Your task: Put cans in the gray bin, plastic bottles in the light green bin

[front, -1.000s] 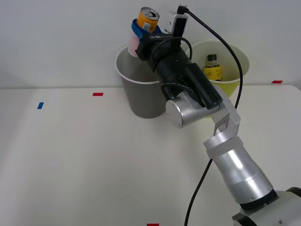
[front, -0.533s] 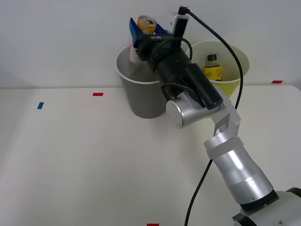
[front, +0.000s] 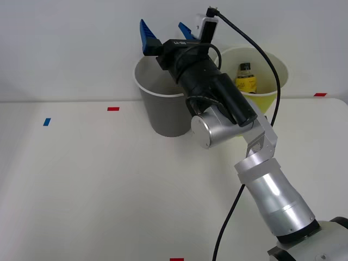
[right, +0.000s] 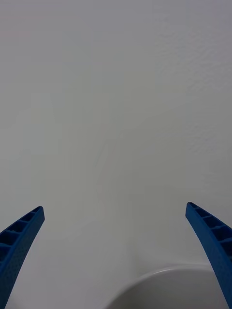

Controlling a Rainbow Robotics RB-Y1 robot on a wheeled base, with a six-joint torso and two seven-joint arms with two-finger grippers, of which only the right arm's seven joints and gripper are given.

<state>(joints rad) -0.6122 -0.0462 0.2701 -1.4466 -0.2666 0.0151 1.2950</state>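
My right gripper (front: 162, 27) stands open above the gray bin (front: 163, 115), with nothing between its blue fingers (front: 145, 37). The can is out of view. Right of the gray bin is the light green bin (front: 262, 100), and a plastic bottle (front: 246, 78) with a black cap and yellow label stands inside it. In the right wrist view the open gripper (right: 114, 207) faces the white wall, with the gray bin's white rim (right: 164, 273) curving between the fingers.
Both bins stand at the back of the white table (front: 87, 179), against a white wall. Red tape marks (front: 113, 109) and a blue one (front: 47, 122) lie on the table. A black cable (front: 266, 54) arcs over the light green bin.
The gripper held the orange-and-pink can above the gray bin a second ago. It has opened, and the can has dropped from sight.
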